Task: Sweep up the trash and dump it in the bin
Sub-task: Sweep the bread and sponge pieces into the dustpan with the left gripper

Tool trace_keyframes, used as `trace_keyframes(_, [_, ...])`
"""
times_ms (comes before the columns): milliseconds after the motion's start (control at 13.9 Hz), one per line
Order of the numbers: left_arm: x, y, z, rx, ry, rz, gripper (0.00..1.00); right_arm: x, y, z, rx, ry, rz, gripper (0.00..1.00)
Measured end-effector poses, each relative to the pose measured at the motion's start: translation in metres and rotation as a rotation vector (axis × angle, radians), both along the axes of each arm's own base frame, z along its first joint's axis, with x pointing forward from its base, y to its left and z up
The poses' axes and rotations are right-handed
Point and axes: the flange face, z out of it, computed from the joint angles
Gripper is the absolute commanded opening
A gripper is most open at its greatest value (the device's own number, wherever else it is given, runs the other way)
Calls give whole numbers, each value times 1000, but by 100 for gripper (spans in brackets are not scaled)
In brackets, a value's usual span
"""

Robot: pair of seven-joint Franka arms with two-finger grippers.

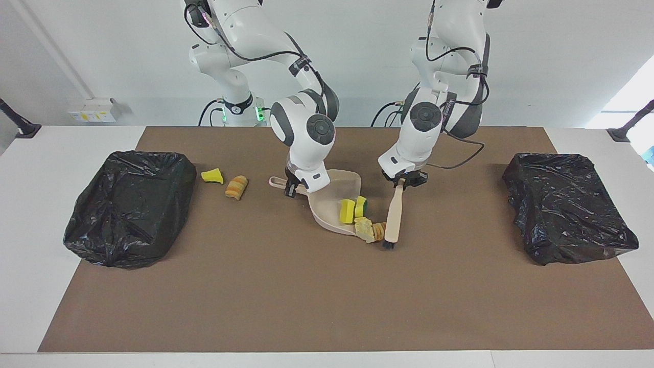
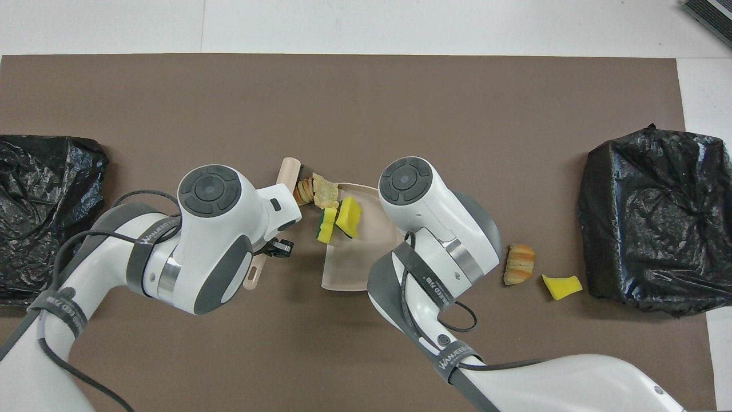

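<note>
We are in sweeping step. Left gripper [image 1: 403, 183] fingers shut on beige wooden brush [image 1: 393, 219], pushing tan bread-like lumps [image 1: 371, 230] at lip of beige plastic dustpan [image 1: 332, 204]; one yellow sponge piece [image 1: 352, 208] already inside, the other still at the lip. Right gripper [image 1: 291, 188] fingers clamp pan handle. Next, we judge: push lumps fully in. Two pieces [image 1: 225, 182] remain near black-bagged bin [image 1: 127, 204].

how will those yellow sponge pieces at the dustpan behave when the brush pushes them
The yellow sponge pieces look porous and small against the dustpan, so probably light and easily shoved. They stand on edge, so they may tumble rather than slide. Being soft, they could squash slightly against the brush.
</note>
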Motion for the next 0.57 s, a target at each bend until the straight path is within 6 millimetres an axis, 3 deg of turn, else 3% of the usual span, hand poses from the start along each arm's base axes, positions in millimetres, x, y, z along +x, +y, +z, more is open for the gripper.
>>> trace_keyframes(574, [-43,-42,6,-83,99,-6,0,-2,-2,-2,6,-5,-7,0])
